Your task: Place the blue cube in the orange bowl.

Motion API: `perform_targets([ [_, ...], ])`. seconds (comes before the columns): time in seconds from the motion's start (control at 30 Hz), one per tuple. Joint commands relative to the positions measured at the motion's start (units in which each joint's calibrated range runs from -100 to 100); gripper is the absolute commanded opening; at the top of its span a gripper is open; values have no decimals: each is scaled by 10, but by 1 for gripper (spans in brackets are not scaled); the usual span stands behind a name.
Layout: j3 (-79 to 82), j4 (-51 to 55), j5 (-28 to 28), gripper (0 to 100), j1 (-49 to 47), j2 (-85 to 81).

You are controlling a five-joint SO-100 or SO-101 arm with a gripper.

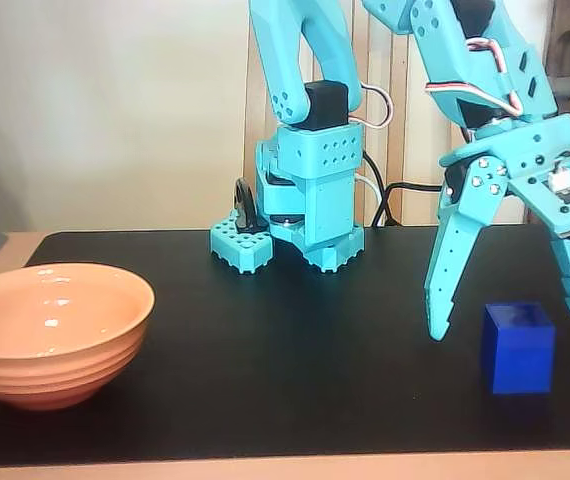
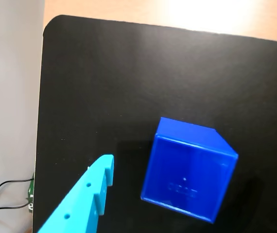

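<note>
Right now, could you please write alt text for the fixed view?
A turquoise arm's open tool hangs above and around a blue cube on a black mat, not gripping it. An empty orange bowl sits at the mat's far left.

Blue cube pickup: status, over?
Gripper open, empty, fingers straddling above the blue cube. Cube untouched on the black mat. Orange bowl empty at fixed view's far left. Path between clear.
</note>
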Motion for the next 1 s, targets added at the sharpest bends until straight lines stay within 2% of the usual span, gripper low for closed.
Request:
perform_targets([
  [0.0, -2, -28, -11, 41, -5, -10],
  [0.97, 32, -104, -18, 41, 2, 59],
])
